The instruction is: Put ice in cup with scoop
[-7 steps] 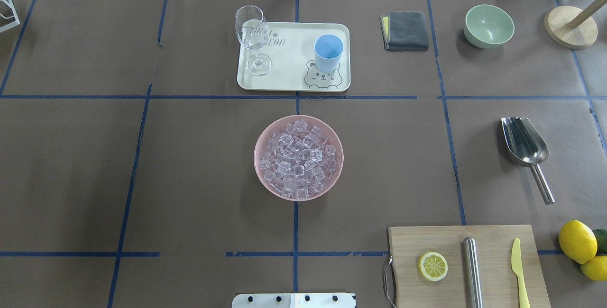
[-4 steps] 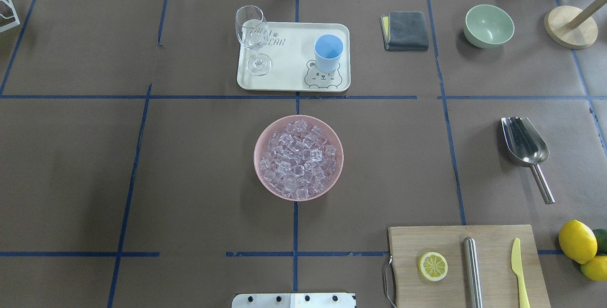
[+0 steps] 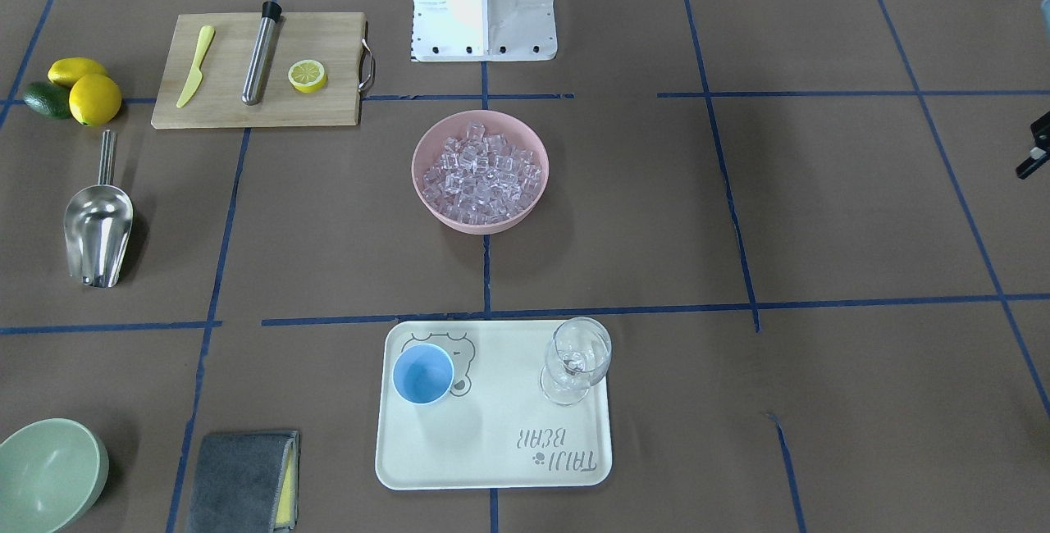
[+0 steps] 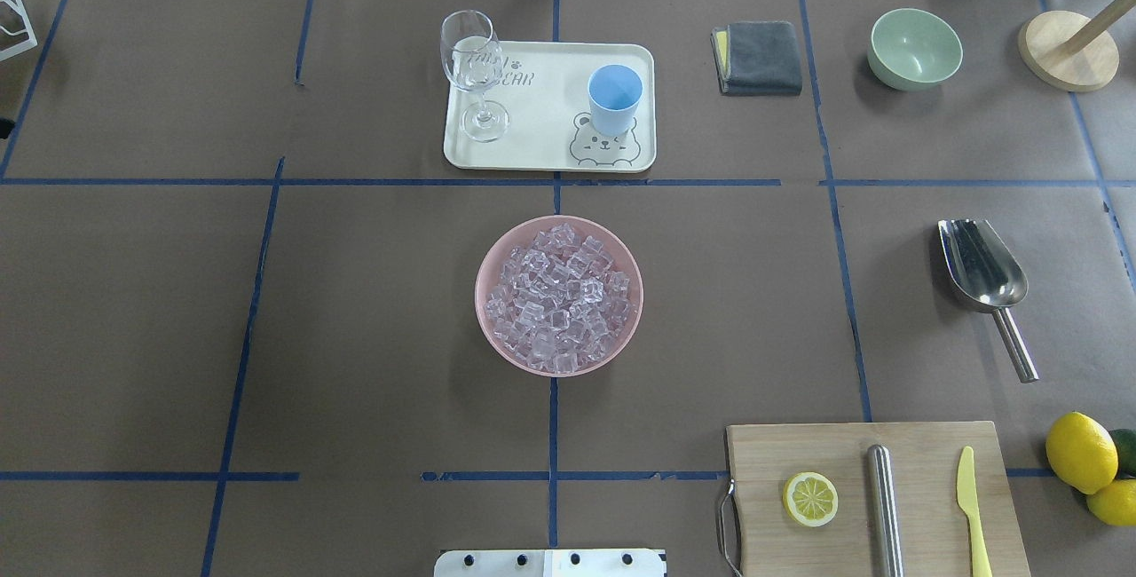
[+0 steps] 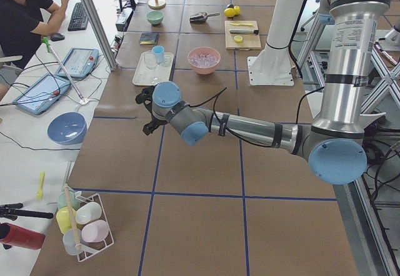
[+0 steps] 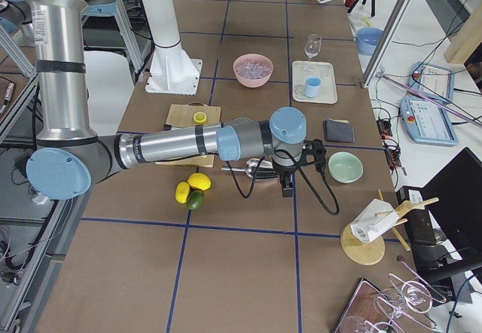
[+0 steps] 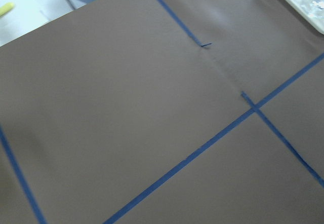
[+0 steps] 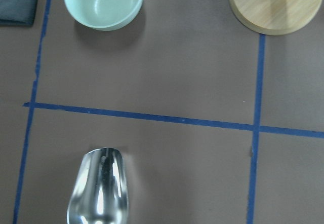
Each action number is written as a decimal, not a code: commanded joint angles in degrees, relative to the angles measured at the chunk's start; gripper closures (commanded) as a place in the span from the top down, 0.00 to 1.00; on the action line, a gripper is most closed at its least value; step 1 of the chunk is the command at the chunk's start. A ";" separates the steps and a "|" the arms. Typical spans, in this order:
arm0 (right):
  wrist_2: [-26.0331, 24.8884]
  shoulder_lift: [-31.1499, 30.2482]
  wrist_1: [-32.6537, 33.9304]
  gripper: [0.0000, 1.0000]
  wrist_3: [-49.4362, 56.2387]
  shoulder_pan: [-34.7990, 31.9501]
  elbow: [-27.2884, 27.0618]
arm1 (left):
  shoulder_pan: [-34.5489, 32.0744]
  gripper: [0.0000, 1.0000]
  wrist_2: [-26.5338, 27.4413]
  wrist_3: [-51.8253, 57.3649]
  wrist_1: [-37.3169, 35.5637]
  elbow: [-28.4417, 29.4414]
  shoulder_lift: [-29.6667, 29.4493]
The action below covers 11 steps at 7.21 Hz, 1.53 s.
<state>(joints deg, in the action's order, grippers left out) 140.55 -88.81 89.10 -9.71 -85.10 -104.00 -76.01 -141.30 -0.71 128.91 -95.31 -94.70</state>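
The ice (image 4: 557, 295) fills a pink bowl (image 4: 480, 293) at the table's middle. The light-blue cup (image 4: 614, 98) stands upright on a cream tray (image 4: 541, 115), beside a wine glass (image 4: 470, 62). The steel scoop (image 4: 981, 266) lies flat on the table at the right, handle toward the robot. It also shows in the right wrist view (image 8: 98, 193), with no fingers in sight. My right gripper (image 6: 288, 186) hangs close over the scoop; I cannot tell whether it is open or shut. My left gripper (image 5: 147, 117) hovers at the table's left end, far from everything, its state unclear.
A cutting board (image 4: 923, 470) at the front right holds a lemon half, a steel cylinder and a yellow knife. Lemons (image 4: 1080, 451) lie beside it. A pale-green bowl (image 4: 915, 48), a grey cloth (image 4: 761, 57) and a wooden stand (image 4: 1068, 49) sit at the far right.
A small dark part of the left gripper now shows at the overhead view's left edge. Nothing on the table has moved.
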 commanded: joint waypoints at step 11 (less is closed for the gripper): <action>-16.36 -14.37 -26.44 1.00 -39.59 34.11 -3.75 | 17.56 1.00 9.20 -0.78 19.71 4.79 -8.05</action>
<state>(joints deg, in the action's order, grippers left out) 124.77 -103.06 62.51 -49.25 -52.54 -108.34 -58.61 -132.26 -1.50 148.44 -90.46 -102.70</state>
